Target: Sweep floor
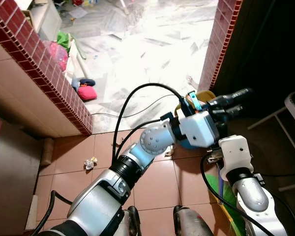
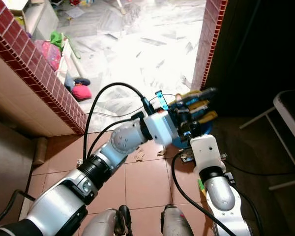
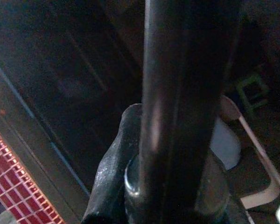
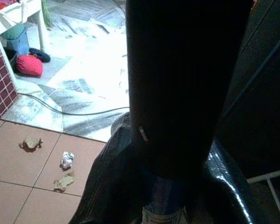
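Before me the terracotta tile floor [image 1: 152, 187] runs up to pale marble floor [image 1: 147, 44] at twelve o'clock, with a red brick-tiled wall [image 1: 49, 73] at ten o'clock and a brick pillar [image 1: 219, 39] at one o'clock. My left arm reaches across to two o'clock, and my left gripper [image 1: 231, 104] is clamped around the dark broom handle [image 3: 186, 107], which stands close against its fingers [image 3: 107, 182]. My right gripper [image 4: 177, 186] sits just beneath, at four o'clock, fingers pinching the same handle. A red cushion [image 1: 87, 93] lies at eleven o'clock. A crumpled paper scrap [image 1: 90, 162] rests at nine o'clock, and leaf bits [image 4: 63, 182] lie nearby.
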